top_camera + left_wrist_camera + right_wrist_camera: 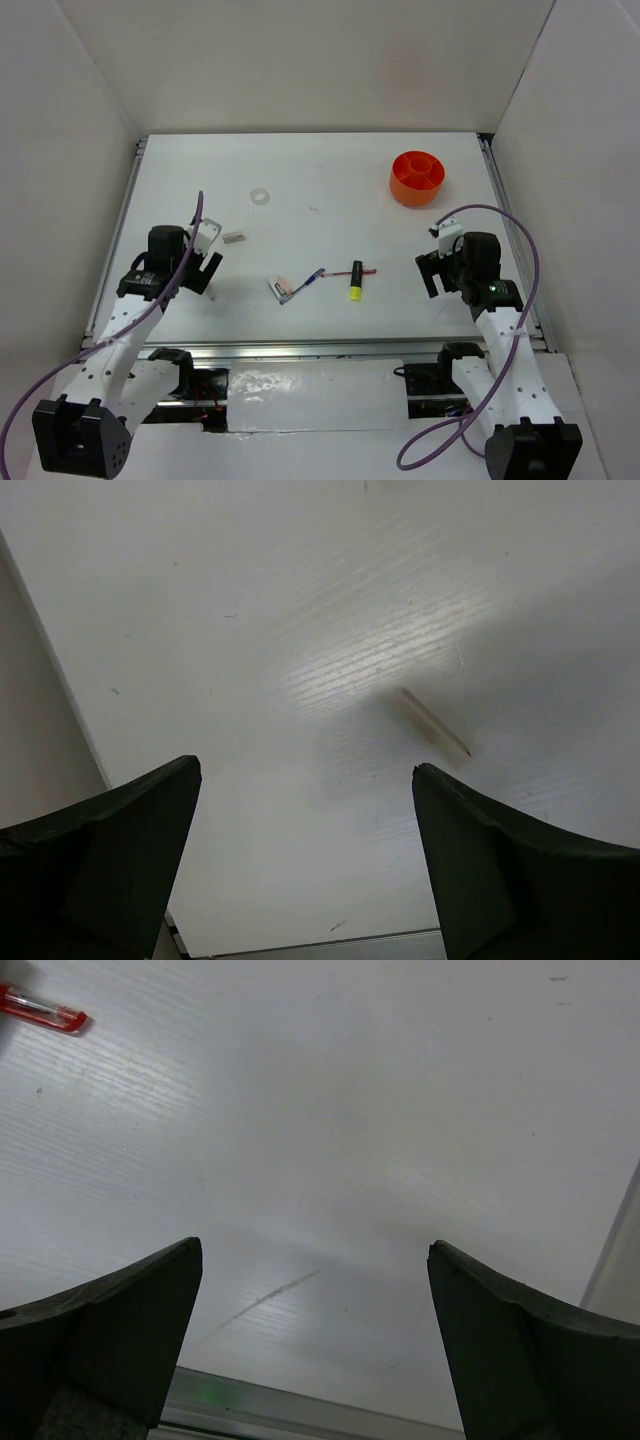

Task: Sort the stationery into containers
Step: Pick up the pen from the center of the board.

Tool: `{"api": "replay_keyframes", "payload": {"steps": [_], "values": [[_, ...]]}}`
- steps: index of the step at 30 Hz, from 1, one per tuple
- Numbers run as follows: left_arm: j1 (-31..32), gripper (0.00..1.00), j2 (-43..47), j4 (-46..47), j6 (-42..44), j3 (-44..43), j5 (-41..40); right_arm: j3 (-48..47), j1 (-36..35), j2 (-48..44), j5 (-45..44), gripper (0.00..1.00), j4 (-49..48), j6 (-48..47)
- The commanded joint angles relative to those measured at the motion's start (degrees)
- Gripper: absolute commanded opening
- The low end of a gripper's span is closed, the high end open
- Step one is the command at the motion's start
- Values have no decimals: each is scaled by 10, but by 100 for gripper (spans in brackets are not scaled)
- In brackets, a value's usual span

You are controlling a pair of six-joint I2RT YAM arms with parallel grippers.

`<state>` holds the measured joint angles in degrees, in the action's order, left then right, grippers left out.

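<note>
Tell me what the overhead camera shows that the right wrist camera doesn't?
Only overhead: the orange tub, black marker, white ring and the left arm. Only the right wrist: a faint dark scuff between its open fingers. Both: the white table and a red pen end.

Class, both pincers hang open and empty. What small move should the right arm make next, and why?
Probably shift the right pincer left toward the marker: it lies loose on that side, and the open pincer holds nothing.
</note>
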<state>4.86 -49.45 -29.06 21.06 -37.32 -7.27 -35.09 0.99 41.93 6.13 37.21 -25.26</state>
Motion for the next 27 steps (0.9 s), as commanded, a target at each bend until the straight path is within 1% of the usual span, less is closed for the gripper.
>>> {"api": "replay_keyframes", "payload": {"steps": [1,3,4,5,6,7,8,10,12,13,15,16,18,19,20,22,23,27], "values": [[10,99,-7,7,16,-36,36,5,-5,-3,8,100,-8,11],[29,96,-16,-19,22,-73,65,3,-6,-1,10,100,-9,13],[48,94,-30,-26,19,-88,90,2,-6,-1,10,100,-9,17],[58,88,-37,-28,3,-100,101,1,-5,-1,11,100,-10,19],[73,86,-54,-12,-16,-117,102,0,-6,0,12,100,-11,23],[109,86,-66,-11,-37,-129,87,-2,-5,0,13,100,-11,25],[125,86,-82,-13,-56,-141,86,-3,-6,0,13,100,-9,28],[174,86,-117,-9,-72,-162,98,-6,-4,-1,15,100,-7,35],[197,86,-141,0,-87,-167,114,-9,-3,-3,16,100,-6,39],[228,86,-150,9,-100,-170,111,-11,-2,-3,17,100,-3,41],[263,85,-186,15,-108,-178,97,-16,0,-3,19,100,0,43],[295,84,-198,25,-119,-180,89,-16,1,-3,19,100,1,44],[324,84,-242,35,-132,-191,57,-20,2,0,20,100,1,46],[354,83,-256,36,-142,-197,45,-21,3,2,20,100,3,48],[369,83,-285,37,-146,-209,21,-21,4,5,20,100,2,50],[408,83,-310,51,-162,-215,-2,-21,6,9,19,100,1,51],[414,83,-335,55,-169,-220,-11,-18,8,10,19,100,0,52],[418,83,-385,62,-192,-229,-8,-16,9,11,22,100,-2,53]]}}
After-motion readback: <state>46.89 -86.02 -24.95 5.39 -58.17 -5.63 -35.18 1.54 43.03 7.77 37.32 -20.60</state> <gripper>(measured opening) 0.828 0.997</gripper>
